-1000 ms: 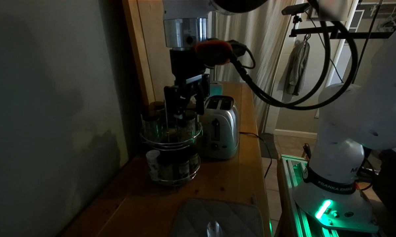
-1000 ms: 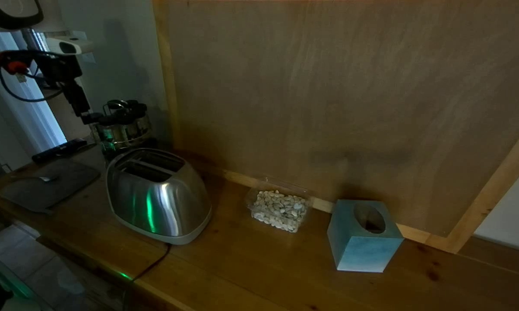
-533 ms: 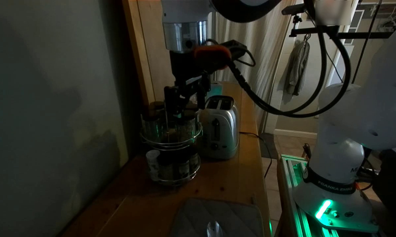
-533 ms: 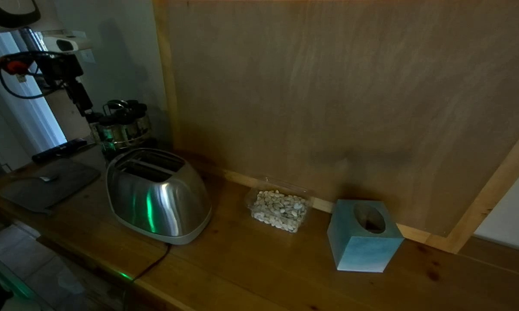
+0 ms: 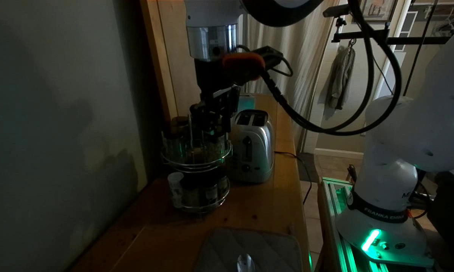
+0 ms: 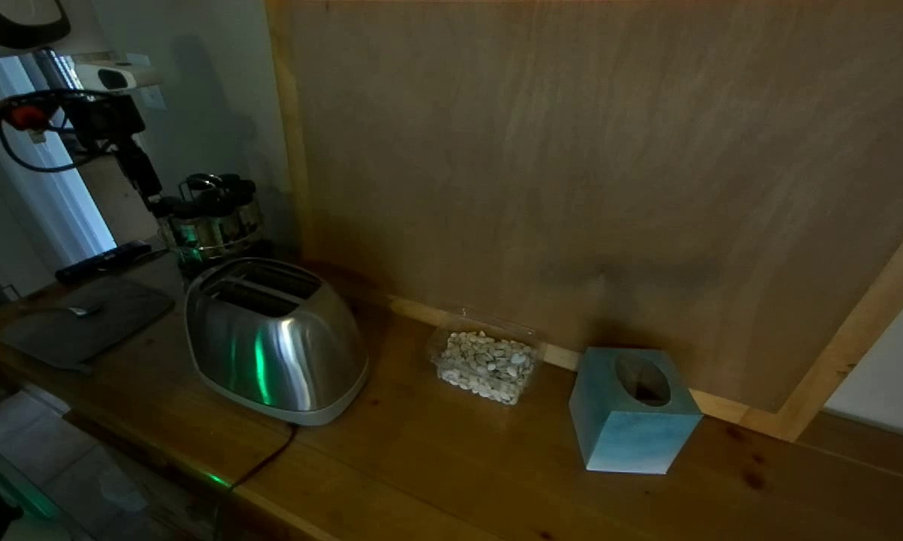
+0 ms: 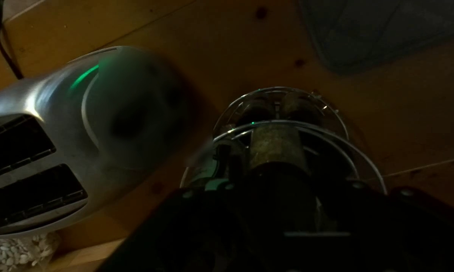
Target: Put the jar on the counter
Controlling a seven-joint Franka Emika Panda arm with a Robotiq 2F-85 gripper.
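A glass jar [image 7: 276,145] with a dark lid and yellowish-brown contents sits in the upper tier of a two-tier wire rack. My gripper [image 5: 217,132] points down from above, its fingers shut on either side of that lid; the scene is dark and the exact contact is hard to make out. In an exterior view the jar [image 5: 215,148] shows below the fingertips, still within the rack's wire ring. The counter [image 5: 166,241] is the long brown wooden worktop beneath the rack, seen in both exterior views.
Several other dark-lidded jars fill the wire rack [image 5: 196,166]. A silver toaster [image 6: 279,353] stands right beside it. On the worktop lie a grey quilted mat [image 5: 249,241] with a spoon [image 5: 246,263], a clear box of pale pebbles [image 6: 489,364] and a teal tissue box [image 6: 635,413].
The fingers, spread apart above the jar before, have come together on its lid. The arm has shifted slightly, then held its place. The rack and everything on the worktop look the same.
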